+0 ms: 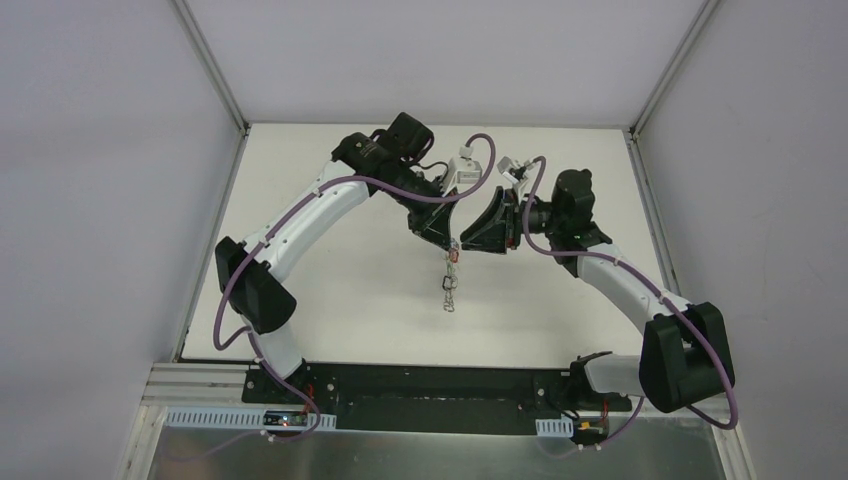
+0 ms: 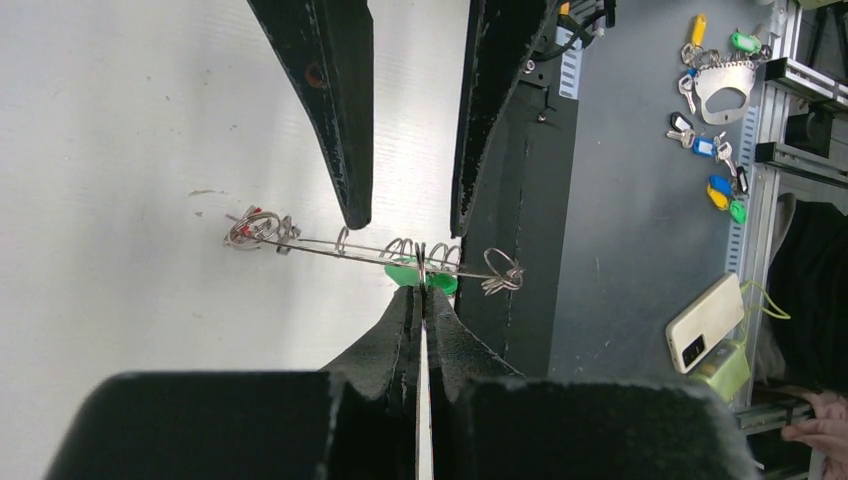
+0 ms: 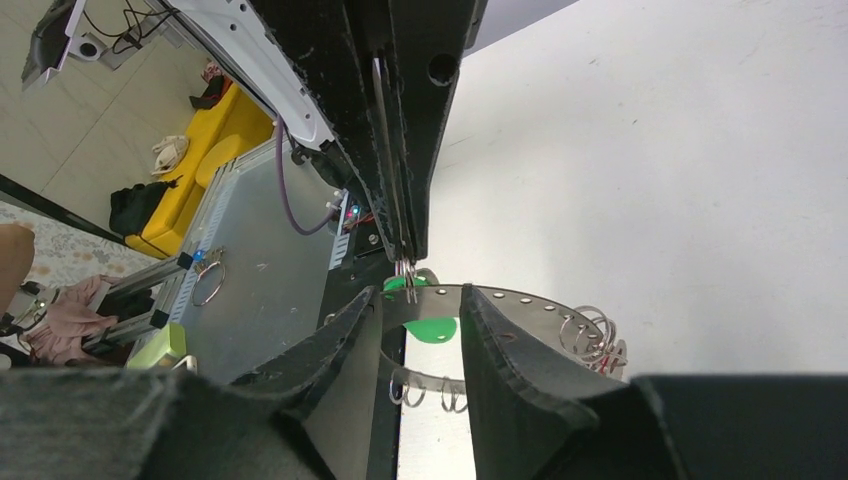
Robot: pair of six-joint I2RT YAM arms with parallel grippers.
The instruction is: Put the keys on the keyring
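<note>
While left hand (image 2: 421,292) pinches keyring (image 2: 330,251), right hand (image 3: 420,292) faces it, jaws apart.

No txt, labels, brands, nos. or signs can be read in any view; any markings are too small or blurred.

You're in a robotics lab cell: white panel walls (image 1: 100,200), aluminium framing (image 1: 210,62), a grey bench (image 2: 640,230) holding spare keys (image 2: 718,190) and a phone (image 2: 705,322).
</note>
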